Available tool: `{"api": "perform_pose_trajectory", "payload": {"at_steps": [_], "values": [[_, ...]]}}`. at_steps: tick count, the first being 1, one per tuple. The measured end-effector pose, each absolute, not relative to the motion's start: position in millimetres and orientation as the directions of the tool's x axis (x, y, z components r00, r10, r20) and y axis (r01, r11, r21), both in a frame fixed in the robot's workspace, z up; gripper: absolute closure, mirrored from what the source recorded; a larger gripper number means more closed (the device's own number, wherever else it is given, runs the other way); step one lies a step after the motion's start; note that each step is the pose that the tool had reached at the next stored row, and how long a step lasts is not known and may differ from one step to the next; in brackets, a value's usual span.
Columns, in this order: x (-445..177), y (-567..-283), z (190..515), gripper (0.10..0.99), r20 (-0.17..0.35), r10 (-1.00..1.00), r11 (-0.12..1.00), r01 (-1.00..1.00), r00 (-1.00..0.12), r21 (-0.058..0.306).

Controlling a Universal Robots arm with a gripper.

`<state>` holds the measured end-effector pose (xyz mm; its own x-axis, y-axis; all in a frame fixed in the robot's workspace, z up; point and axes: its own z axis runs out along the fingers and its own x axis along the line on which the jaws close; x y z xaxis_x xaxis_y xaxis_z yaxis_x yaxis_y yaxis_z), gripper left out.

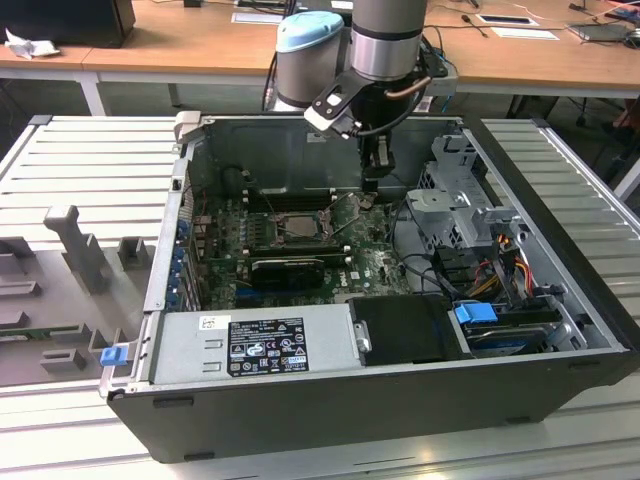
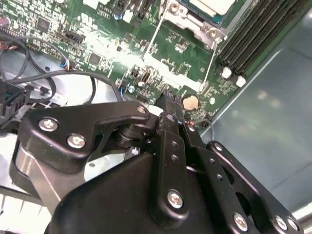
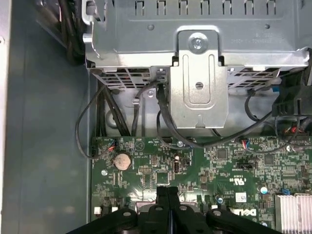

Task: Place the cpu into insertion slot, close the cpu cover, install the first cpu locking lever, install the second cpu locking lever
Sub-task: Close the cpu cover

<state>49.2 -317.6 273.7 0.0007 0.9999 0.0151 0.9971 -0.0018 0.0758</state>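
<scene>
The cpu [image 1: 299, 228] lies as a grey square in the socket at the middle of the green motherboard [image 1: 375, 262]; its silver-grey top [image 2: 213, 5] also shows in the second wrist view. The cpu cover [image 2: 191, 22] is a metal frame around it and seems to lie down. Two thin wire locking levers [image 2: 155, 38] [image 2: 209, 63] stick out from the socket toward my gripper. My gripper [image 1: 372, 186] hangs over the board just to the exterior view's right of the socket. Its fingertips [image 2: 169, 101] [image 3: 168, 192] are shut together with nothing held.
A coin battery [image 3: 122, 160] sits on the board near the fingertips. A silver drive cage [image 3: 197, 73] with black cables [image 3: 161, 112] stands close by. Memory slots [image 2: 263, 29] flank the socket. The power supply [image 1: 255, 343] fills the case's front.
</scene>
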Motion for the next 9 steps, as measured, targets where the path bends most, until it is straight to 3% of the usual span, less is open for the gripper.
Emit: {"api": "perform_pose_trajectory", "payload": {"at_steps": [8, 9], "values": [[56, -318, 249, 0.98, 0.015, 0.999, 0.047, 0.996, -0.048, 0.074], [56, -318, 249, 0.98, 0.016, 0.998, 0.052, 0.997, -0.053, 0.059]]}}
